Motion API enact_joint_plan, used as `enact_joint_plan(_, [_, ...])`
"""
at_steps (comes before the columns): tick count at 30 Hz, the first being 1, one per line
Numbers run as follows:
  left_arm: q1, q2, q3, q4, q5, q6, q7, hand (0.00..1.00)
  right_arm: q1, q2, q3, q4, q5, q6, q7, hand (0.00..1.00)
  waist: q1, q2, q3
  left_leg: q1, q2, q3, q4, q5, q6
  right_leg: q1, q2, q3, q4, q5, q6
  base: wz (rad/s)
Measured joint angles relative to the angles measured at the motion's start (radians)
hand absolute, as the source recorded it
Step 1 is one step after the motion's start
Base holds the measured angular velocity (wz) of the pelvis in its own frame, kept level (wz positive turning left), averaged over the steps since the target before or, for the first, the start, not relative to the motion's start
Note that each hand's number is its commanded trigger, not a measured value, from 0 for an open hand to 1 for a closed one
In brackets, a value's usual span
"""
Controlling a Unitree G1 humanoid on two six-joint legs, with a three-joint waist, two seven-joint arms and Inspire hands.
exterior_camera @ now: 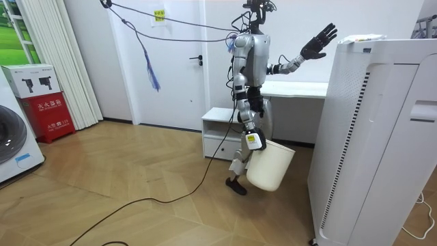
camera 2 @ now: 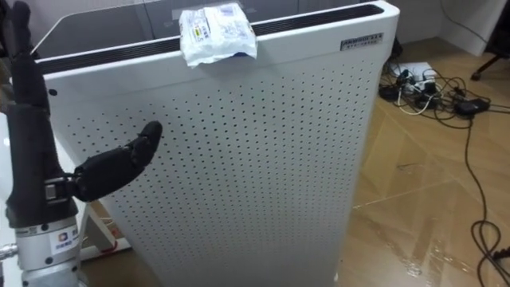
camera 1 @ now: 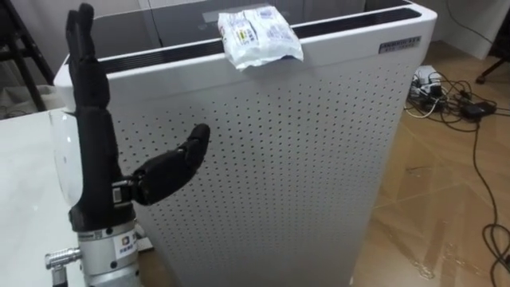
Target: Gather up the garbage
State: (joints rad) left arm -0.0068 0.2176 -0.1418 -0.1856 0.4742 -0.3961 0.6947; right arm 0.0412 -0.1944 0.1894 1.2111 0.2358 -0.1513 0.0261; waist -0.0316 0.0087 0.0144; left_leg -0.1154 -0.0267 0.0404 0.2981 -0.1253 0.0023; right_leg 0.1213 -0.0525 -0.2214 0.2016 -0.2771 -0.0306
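Note:
A crumpled white wrapper (camera 1: pixel 259 36) lies on the top edge of a tall white perforated appliance (camera 1: pixel 279 175), near its front rim. My left hand (camera 1: pixel 96 151) is raised upright in front of the appliance's left side, open, with the fingers straight up and the thumb pointing toward the panel. It is below and to the left of the wrapper and apart from it. In the room view I stand facing the appliance (exterior_camera: pixel 369 137), left hand (exterior_camera: pixel 317 42) lifted near its top. My right hand (exterior_camera: pixel 254 140) hangs low and holds a tilted white bin (exterior_camera: pixel 270 167) off the floor.
A white desk (camera 1: pixel 24 199) is at my left, close beside the appliance. Cables and a power strip (camera 1: pixel 446 96) lie on the wooden floor to the right. A low white cabinet (exterior_camera: pixel 222 130) stands behind me.

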Motion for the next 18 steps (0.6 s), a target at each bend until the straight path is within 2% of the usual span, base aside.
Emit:
enact_joint_plan(4, [0.0,0.0,0.0,-0.006,0.0,0.0,0.0,0.0,0.0,0.0,-0.005,0.0,0.0,0.0,0.002,1.0,-0.004,0.004,-0.0028,0.005,-0.001,0.0,-0.015,0.0,0.0,0.0,0.0,0.002,-0.001,0.0,0.0,0.0])
enact_joint_plan(9, [-0.009,0.001,-0.003,-0.058,0.018,0.002,0.0,0.0,-0.008,-0.005,-0.006,0.009,0.0,0.001,0.009,1.0,-0.021,0.0,-0.0008,0.018,-0.003,-0.002,-0.034,0.0,0.0,0.002,0.0,0.008,0.0,0.001,-0.001,-0.05])
enact_joint_plan(14, [-0.047,0.004,-0.025,-0.069,0.104,0.003,-0.002,0.0,-0.01,-0.014,-0.006,0.007,-0.007,0.002,0.018,1.0,-0.021,-0.004,-0.0012,0.041,-0.004,0.002,-0.065,0.001,-0.001,0.004,-0.003,0.02,0.0,0.001,0.0,-0.09])
enact_joint_plan(18, [-0.069,0.005,-0.042,-0.069,0.111,0.008,-0.006,0.0,-0.01,-0.02,-0.005,0.007,-0.011,0.002,0.02,1.0,-0.022,-0.006,-0.0028,0.042,-0.004,0.005,-0.065,0.0,-0.001,0.004,-0.002,0.029,0.0,0.001,0.0,-0.03])
